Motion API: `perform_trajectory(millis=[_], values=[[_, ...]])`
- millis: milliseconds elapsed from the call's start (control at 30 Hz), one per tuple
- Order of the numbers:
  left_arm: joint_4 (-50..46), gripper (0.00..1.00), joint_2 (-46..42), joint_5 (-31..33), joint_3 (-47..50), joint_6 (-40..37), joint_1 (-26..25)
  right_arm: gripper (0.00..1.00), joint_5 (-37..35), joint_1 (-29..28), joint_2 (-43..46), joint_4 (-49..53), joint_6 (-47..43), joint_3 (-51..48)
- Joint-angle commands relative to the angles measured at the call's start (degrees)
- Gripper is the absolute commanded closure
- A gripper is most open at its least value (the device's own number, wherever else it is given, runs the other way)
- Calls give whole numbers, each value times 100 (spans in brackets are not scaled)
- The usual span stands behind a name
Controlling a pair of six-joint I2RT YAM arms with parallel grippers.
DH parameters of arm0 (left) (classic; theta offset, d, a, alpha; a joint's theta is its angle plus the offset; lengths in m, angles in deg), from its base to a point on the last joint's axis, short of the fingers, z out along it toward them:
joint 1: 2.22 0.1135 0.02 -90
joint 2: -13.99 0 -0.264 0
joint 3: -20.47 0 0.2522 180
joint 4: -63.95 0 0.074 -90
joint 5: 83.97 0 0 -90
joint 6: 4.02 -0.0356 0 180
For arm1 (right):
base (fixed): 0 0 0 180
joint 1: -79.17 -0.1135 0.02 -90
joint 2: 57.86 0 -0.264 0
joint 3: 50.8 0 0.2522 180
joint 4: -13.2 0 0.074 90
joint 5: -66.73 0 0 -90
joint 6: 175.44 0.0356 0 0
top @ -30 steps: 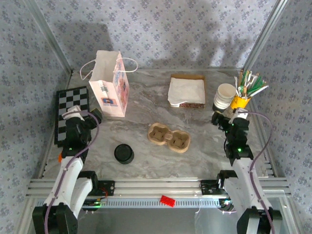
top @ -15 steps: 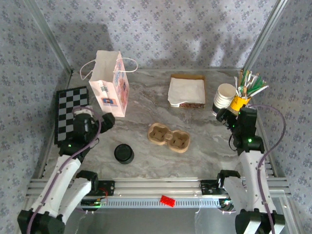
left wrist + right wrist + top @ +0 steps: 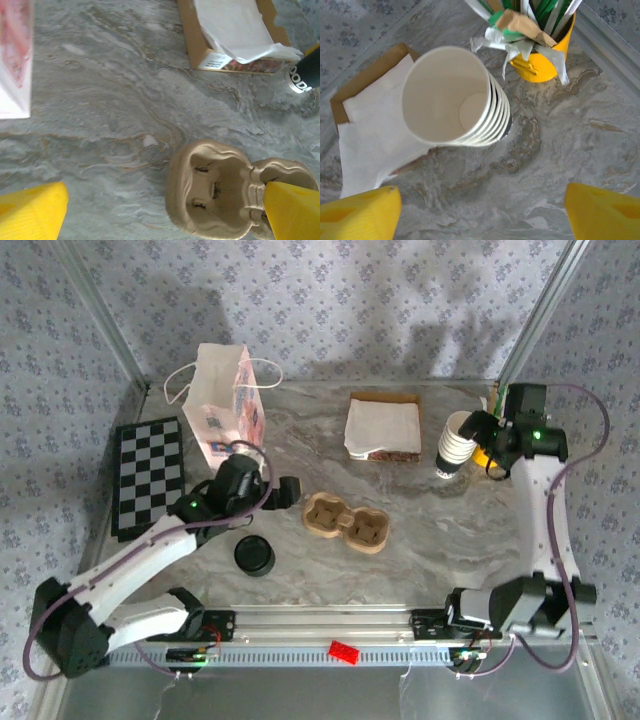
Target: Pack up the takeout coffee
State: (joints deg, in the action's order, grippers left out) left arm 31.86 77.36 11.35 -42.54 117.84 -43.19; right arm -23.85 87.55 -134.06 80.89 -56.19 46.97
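Note:
The takeout coffee is out of view. A brown two-well cardboard carrier [image 3: 346,521] lies mid-table. My left gripper [image 3: 287,492] hovers just left of it, open. In the left wrist view the carrier [image 3: 220,197] has its left well between the wide yellow fingertips [image 3: 35,212] of the left gripper [image 3: 162,212]. A stack of black-and-white paper cups [image 3: 458,443] stands at the back right. My right gripper [image 3: 480,427] is above it, open. In the right wrist view the stack [image 3: 450,95] sits just beyond the right gripper [image 3: 480,212], not between the fingers.
A black round lid [image 3: 254,555] lies at the front left. A pink-printed paper bag [image 3: 228,412] stands at the back left, next to a checkerboard [image 3: 148,475]. A napkin box [image 3: 384,428] is at the back centre. A yellow pot of stirrers [image 3: 540,57] stands beside the cups.
My left arm has swung right from over the checkerboard to the carrier's left end. My right arm has risen and reached back over the cup stack.

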Motion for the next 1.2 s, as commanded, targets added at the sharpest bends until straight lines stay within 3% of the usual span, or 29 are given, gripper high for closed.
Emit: perform_trajectory(millis=[0,400,700,1167], values=[[220,0,394,-46,-541,-385,-161,20,-8,37,-553,484,19,571],[339,0,1228,-229,-1284,-672,-321,41,-296,58,-2296,1098,-264,2143],[252,0,1368,-261,-1442,-751,-322,54,-474,85,-2607,1052,-490,2127],[233,0,1380,-269,-1514,-751,-330,84,-399,126,-2733,1095,-647,2232]])
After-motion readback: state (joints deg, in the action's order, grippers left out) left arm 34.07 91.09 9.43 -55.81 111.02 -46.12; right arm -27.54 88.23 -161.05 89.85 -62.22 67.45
